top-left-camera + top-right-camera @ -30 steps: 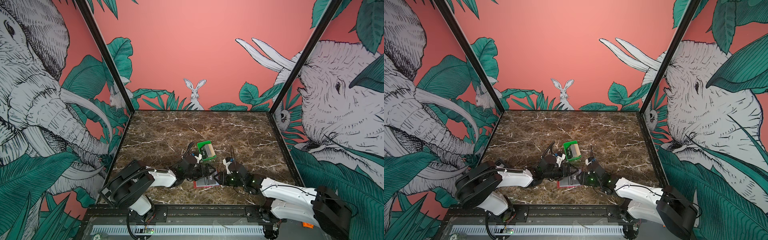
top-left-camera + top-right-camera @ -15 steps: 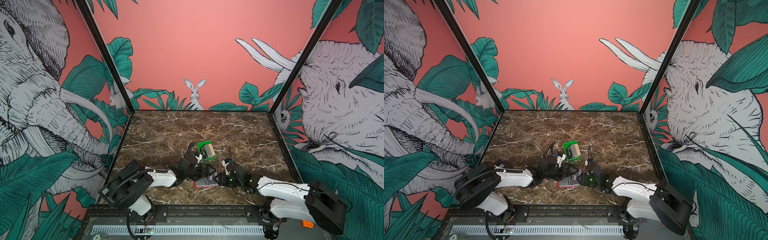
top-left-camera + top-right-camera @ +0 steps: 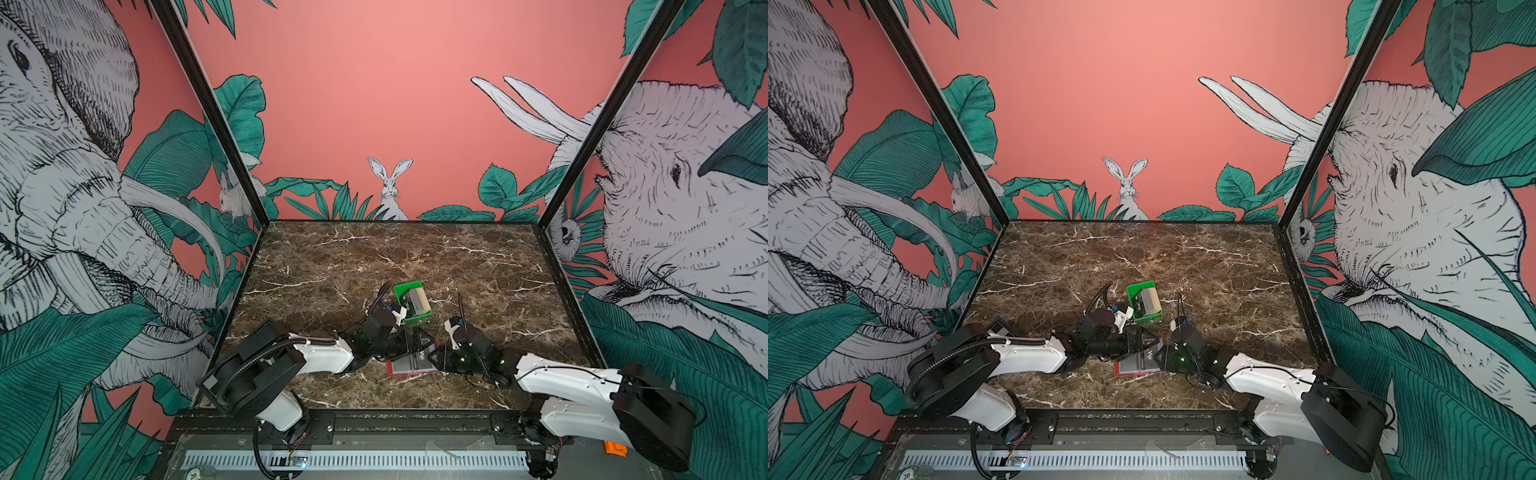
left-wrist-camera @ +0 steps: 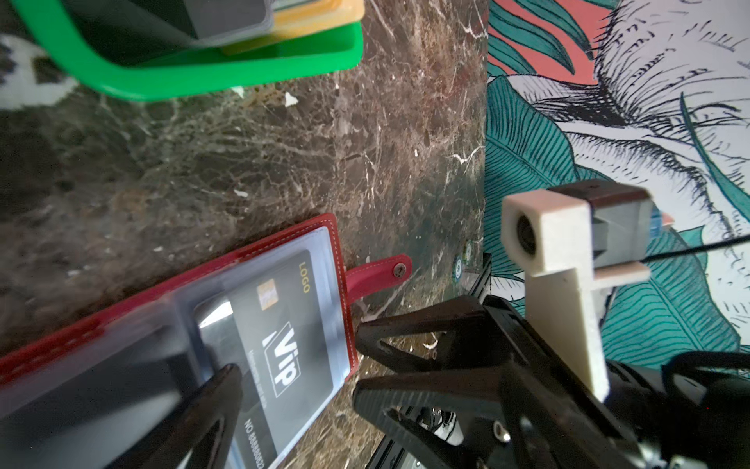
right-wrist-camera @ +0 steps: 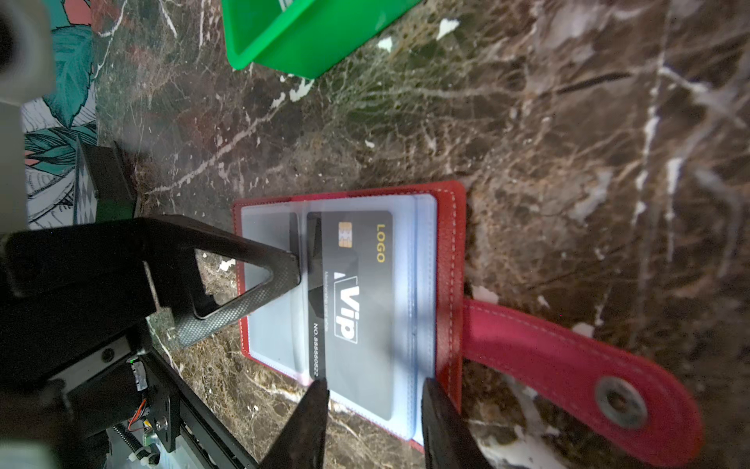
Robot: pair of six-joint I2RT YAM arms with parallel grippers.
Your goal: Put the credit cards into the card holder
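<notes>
The red card holder point(image 5: 448, 264) lies open on the marble near the front, seen in both top views point(image 3: 405, 366) point(image 3: 1133, 366). A black VIP credit card point(image 5: 365, 325) point(image 4: 292, 365) sits mostly inside its clear pocket, with a narrow dark strip outside the mouth. My left gripper point(image 3: 413, 343) is open wide, and one of its fingertips point(image 5: 280, 276) point(image 4: 219, 398) hovers over the pocket beside the card. My right gripper point(image 5: 375, 392) point(image 3: 434, 358) has its jaws apart at the holder's end. One tip is by the card's corner, the other by the red border. More credit cards point(image 3: 415, 301) stand in the tray.
The green tray point(image 3: 400, 290) point(image 3: 1133, 291) point(image 4: 203, 77) stands just behind the holder and both grippers. The holder's snap tab point(image 5: 568, 365) point(image 4: 377, 276) lies flat on the marble, pointing away from the pocket. Walls close in the table on three sides.
The right arm has shifted slightly toward the holder. The left arm, holder and tray look unchanged.
</notes>
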